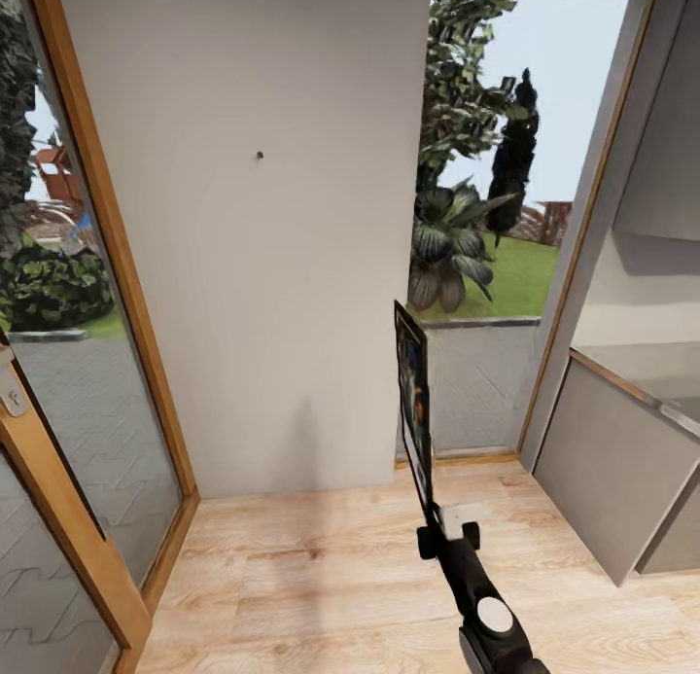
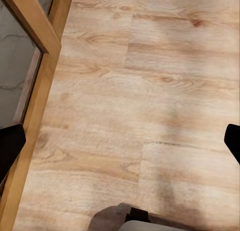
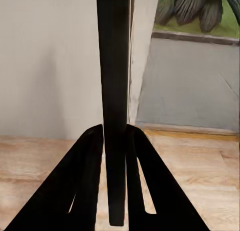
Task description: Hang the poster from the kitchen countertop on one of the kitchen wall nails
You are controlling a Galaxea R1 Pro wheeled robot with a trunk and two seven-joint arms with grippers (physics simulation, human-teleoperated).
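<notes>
The right gripper (image 1: 449, 536) is clamping the lower edge of the poster (image 1: 413, 402), with its two fingers (image 3: 85, 181) pressed against both faces of the thin black frame. The poster is standing upright above the gripper, edge-on to the head camera, in front of the grey wall (image 1: 262, 266) that is carrying a small nail (image 1: 260, 155). The left gripper (image 2: 120, 146) is hanging over the wooden floor (image 2: 150, 91) with its fingertips wide apart and nothing between them.

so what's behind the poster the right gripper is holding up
Behind the poster, held edge-on by the right gripper, stand the grey wall, carrying a nail, and a window. The strip directly behind it is covered.
</notes>
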